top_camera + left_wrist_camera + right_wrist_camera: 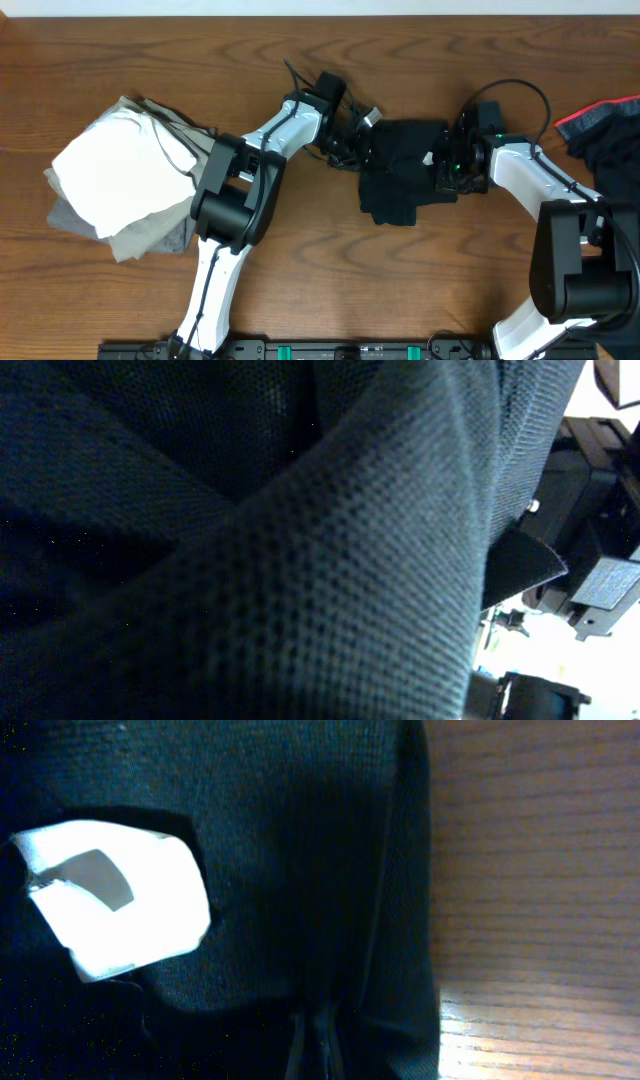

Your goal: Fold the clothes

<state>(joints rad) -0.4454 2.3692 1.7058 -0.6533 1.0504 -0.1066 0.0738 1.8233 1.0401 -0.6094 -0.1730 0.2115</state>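
A black T-shirt (400, 175) lies folded into a compact bundle at the middle of the wooden table (330, 270), between the two arms. The left gripper (352, 140) sits at the shirt's left edge, touching the cloth. In the left wrist view dark mesh-like fabric fills nearly the whole frame and hides the fingers, so I cannot tell whether those jaws are spread or pinching. The right gripper (452, 168) is tucked into the shirt's right edge with its jaws pressed together. In its wrist view black cloth covers the fingers, so whether fabric is caught between them cannot be seen. A small white label (120, 900) shows against that cloth, with bare wood to its right. A folded pile of white and grey garments (115, 190) rests at the table's left end, well apart from the shirt. A black garment with a red edge (610, 135) lies at the far right.
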